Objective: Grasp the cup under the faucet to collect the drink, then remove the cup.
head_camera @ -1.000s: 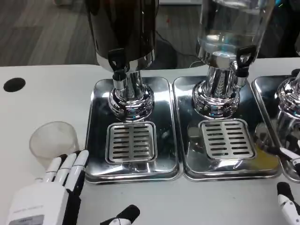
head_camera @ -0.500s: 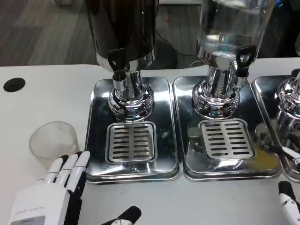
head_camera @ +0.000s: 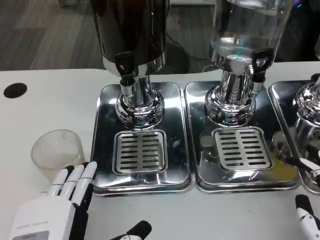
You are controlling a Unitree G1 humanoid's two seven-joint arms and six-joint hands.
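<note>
Clear cup (head_camera: 56, 148) upright on white table (head_camera: 45, 105), just ahead of left hand (head_camera: 56, 207), fingertips (head_camera: 75, 174) near its base, spread, holding nothing. Dark dispenser faucet (head_camera: 126, 67) w/ drip grate (head_camera: 140, 151) ahead-right of hand. Right hand (head_camera: 309, 216) at edge; state can't tell.

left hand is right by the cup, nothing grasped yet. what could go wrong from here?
1. The clear cup stands on the table left of the trays, with the left hand just below it; a clumsy close could tip or push the light cup.
2. To reach the dark dispenser's faucet, the cup must clear the tray's raised rim; it could catch there.
</note>
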